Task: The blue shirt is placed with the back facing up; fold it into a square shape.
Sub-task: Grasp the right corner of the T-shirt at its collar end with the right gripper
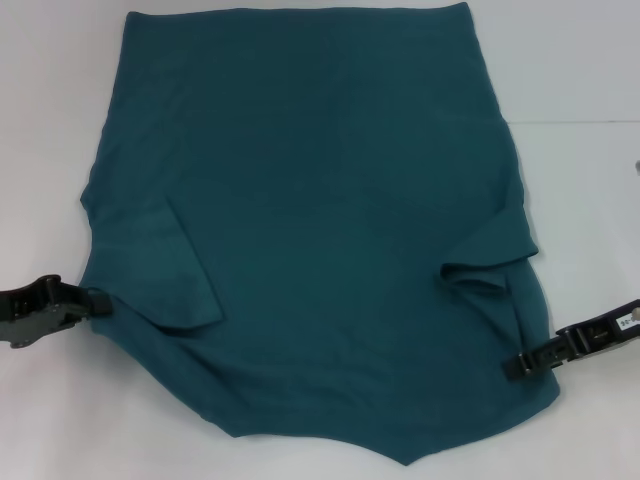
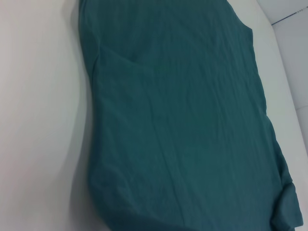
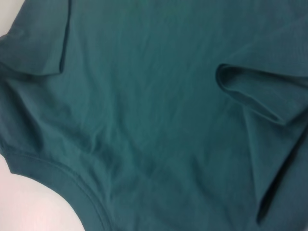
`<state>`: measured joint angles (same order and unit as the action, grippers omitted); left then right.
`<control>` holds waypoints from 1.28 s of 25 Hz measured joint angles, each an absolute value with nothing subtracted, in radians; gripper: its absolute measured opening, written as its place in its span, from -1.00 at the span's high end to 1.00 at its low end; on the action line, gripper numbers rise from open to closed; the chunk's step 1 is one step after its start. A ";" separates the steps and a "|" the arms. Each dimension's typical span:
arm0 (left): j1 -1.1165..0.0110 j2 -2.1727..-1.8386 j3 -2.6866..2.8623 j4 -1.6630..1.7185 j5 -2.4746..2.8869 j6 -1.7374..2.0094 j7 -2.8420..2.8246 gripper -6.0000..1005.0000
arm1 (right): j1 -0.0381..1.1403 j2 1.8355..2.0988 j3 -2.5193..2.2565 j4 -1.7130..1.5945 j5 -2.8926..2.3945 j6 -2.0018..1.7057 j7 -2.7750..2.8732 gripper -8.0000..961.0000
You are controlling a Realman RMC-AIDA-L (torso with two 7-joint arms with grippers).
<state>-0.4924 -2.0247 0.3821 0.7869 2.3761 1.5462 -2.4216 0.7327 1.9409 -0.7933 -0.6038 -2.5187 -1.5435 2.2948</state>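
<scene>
The blue shirt (image 1: 320, 230) lies flat on the white table (image 1: 580, 80), plain side up, with its hem at the far side and its neckline (image 1: 400, 460) at the near edge. Both short sleeves are turned inward onto the body: one on the left (image 1: 165, 270), one on the right (image 1: 495, 255), the latter rumpled. My left gripper (image 1: 95, 303) is raised at the shirt's left edge, by the shoulder. Over on the right, my right gripper (image 1: 520, 362) reaches the shirt's edge near the other shoulder. The right wrist view shows the collar band (image 3: 57, 178) and a puckered sleeve (image 3: 260, 91).
White tabletop borders the shirt on the left (image 2: 38, 120) and right in the head view. The shirt's near edge stops just short of the lower border of the head view. A seam in the table surface (image 2: 288, 19) shows beyond the shirt's far corner.
</scene>
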 joint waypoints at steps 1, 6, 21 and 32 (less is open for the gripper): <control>-0.492 -2.025 0.381 0.787 2.376 1.546 -2.422 0.96 | 0.736 1.942 -0.794 -0.600 -2.519 -1.541 2.295 -0.76; -0.494 -2.024 0.372 0.787 2.375 1.546 -2.422 0.96 | 0.742 1.940 -0.794 -0.592 -2.524 -1.525 2.322 -0.75; -0.497 -2.022 0.371 0.787 2.374 1.539 -2.424 0.96 | 0.748 1.943 -0.813 -0.599 -2.537 -1.506 2.369 -0.36; -0.499 -2.020 0.371 0.787 2.375 1.539 -2.427 0.96 | 0.749 1.943 -0.815 -0.603 -2.537 -1.503 2.368 0.57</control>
<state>-0.4992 -2.0200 0.3712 0.7868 2.3745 1.5385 -2.4268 0.7493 1.9425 -0.8146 -0.6028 -2.5372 -1.5029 2.3676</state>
